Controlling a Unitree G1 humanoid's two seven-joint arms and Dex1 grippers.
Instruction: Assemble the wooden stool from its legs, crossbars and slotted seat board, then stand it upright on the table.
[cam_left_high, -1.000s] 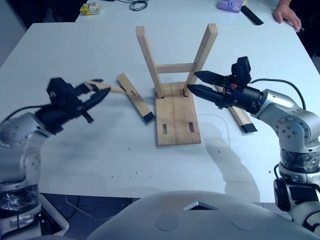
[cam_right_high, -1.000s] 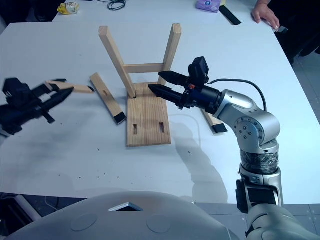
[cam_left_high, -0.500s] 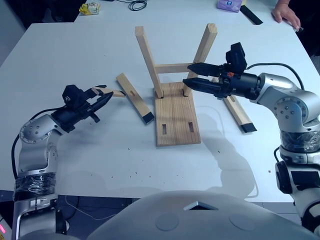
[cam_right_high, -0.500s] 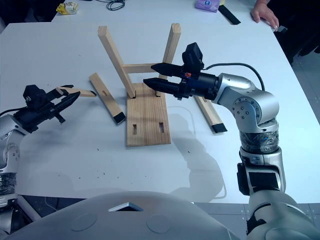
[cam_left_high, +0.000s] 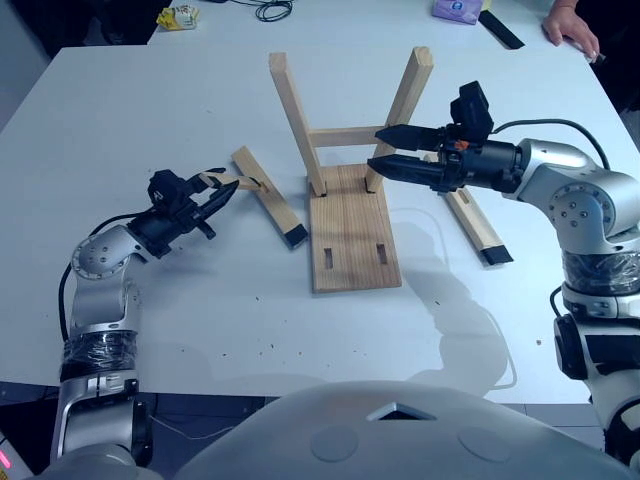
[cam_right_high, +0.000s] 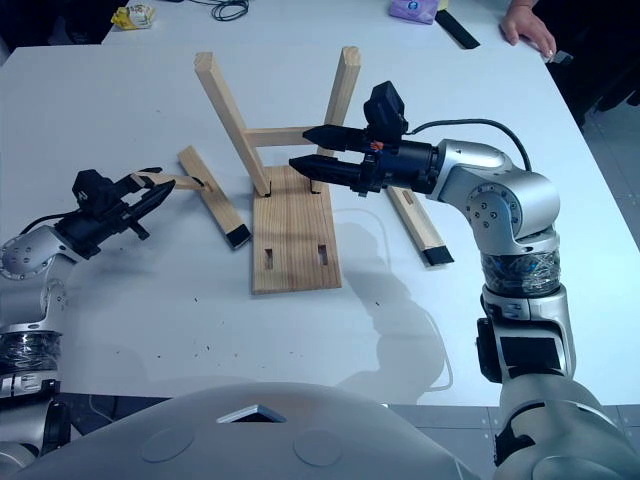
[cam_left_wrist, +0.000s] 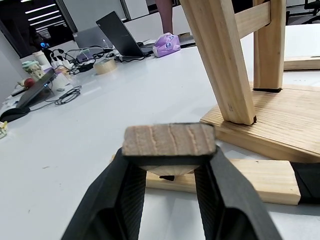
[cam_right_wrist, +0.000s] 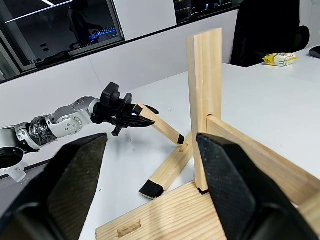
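The left gripper (cam_left_high: 214, 192) sits well left of the slotted seat board (cam_left_high: 356, 240), its fingers clamped on a short crossbar (cam_left_wrist: 169, 140). Judging by the task, the bar is held ready for the mortise in the loose leg (cam_left_high: 268, 196) that lies just beyond it, between gripper and board. The left wrist view shows the fingers squarely on either side of the bar's end, which the head views leave unclear.

The board lies flat on the table (cam_left_high: 200, 330), presumably so the stool can be built upside down. A left standing leg (cam_left_high: 298, 120) and a right standing leg (cam_left_high: 402, 105) rise from its far end, joined by a fitted crossbar (cam_left_high: 348, 134). The two near slots are unfilled.

The right gripper (cam_left_high: 375, 149) hangs by the right standing leg, fingers apart and holding nothing, probably to steady the frame. Its wrist view shows the joint where bar meets leg. A second loose leg (cam_left_high: 470, 222) lies right of the board.
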